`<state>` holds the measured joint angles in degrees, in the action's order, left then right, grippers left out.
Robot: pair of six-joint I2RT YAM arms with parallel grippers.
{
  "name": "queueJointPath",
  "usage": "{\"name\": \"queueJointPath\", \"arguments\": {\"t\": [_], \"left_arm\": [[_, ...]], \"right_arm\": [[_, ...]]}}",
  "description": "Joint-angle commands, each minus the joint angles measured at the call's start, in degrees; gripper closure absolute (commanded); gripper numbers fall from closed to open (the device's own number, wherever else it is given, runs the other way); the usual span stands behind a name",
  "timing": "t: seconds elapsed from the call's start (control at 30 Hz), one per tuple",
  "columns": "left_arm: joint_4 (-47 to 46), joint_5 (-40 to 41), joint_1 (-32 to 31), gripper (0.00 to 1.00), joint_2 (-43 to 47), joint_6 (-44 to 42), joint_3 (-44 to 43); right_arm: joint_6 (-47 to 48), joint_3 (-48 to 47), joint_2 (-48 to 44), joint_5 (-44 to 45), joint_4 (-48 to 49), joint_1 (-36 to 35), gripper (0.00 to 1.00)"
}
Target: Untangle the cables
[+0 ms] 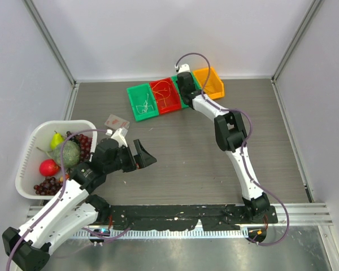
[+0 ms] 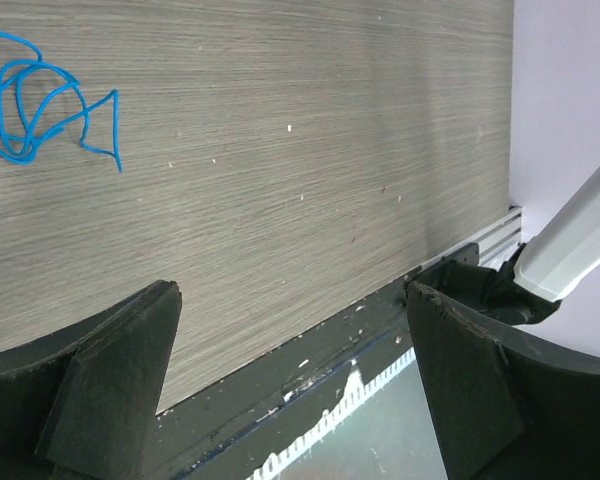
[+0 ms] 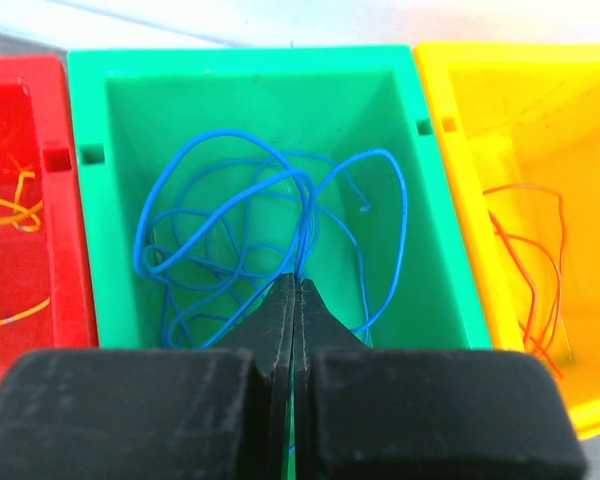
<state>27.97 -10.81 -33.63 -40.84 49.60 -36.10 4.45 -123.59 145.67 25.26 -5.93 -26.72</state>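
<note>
Blue cable lies in loose loops in a green bin. My right gripper is shut on several of its strands, just above that bin; in the top view it hangs over the row of bins at the back. An orange cable lies in the yellow bin. A yellow-orange cable lies in the red bin. A whitish cable lies in the leftmost green bin. My left gripper is open and empty, well above the table, with another small blue cable coil lying beyond it.
A white basket of fruit stands at the left edge. A small pink-and-white packet lies near it. The black rail runs along the near table edge. Grey walls close in the back and sides.
</note>
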Motion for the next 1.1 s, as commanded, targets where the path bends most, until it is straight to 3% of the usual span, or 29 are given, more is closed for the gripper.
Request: {"name": "queueJointPath", "arguments": {"t": [0.0,0.2,0.27,0.3,0.47,0.57,0.67,0.73,0.9,1.0,1.07], "left_arm": [[-2.4,-0.9,0.1,0.00,1.8,2.4,-0.7],[-1.5,-0.8,0.1,0.00,0.7,2.1,-2.3],[-1.6,-1.1,0.1,0.00,0.3,2.2,-2.5],[-1.8,-1.1,0.1,0.00,0.2,2.3,-2.5],[-2.0,-1.3,0.1,0.00,0.2,3.0,-2.8],[-0.8,-0.8,0.2,0.00,0.3,3.0,-3.2],[1.1,1.0,0.1,0.00,0.1,3.0,-4.0],[3.0,3.1,0.1,0.00,-0.6,2.6,-5.0],[10.1,9.6,0.2,0.00,-1.7,0.9,-8.5],[13.1,14.0,0.1,0.00,0.4,0.5,-9.2],[13.7,16.0,0.2,0.00,2.5,0.5,-8.7]], "right_arm": [[-2.3,-0.3,0.0,-6.1,9.2,1.8,0.99],[-4.4,2.2,-0.7,-13.3,10.9,3.9,0.99],[-4.4,3.2,-1.8,-14.9,11.1,4.2,0.94],[-4.4,2.7,-2.1,-15.2,9.7,4.4,0.86],[-5.6,0.6,-4.3,-15.0,2.3,4.5,0.72],[-5.0,-1.2,-6.8,-14.5,-2.7,4.5,0.58],[-4.8,-8.9,-7.8,-13.2,-14.0,4.4,0.57],[-5.2,-8.8,-11.0,-11.9,-17.2,4.3,0.57],[-9.5,2.2,-22.1,-9.6,-18.8,3.9,0.53],[-15.5,14.4,-30.1,-11.5,-18.9,1.6,0.53],[-18.8,26.5,-35.8,-17.9,-14.0,-1.4,0.53]]}}
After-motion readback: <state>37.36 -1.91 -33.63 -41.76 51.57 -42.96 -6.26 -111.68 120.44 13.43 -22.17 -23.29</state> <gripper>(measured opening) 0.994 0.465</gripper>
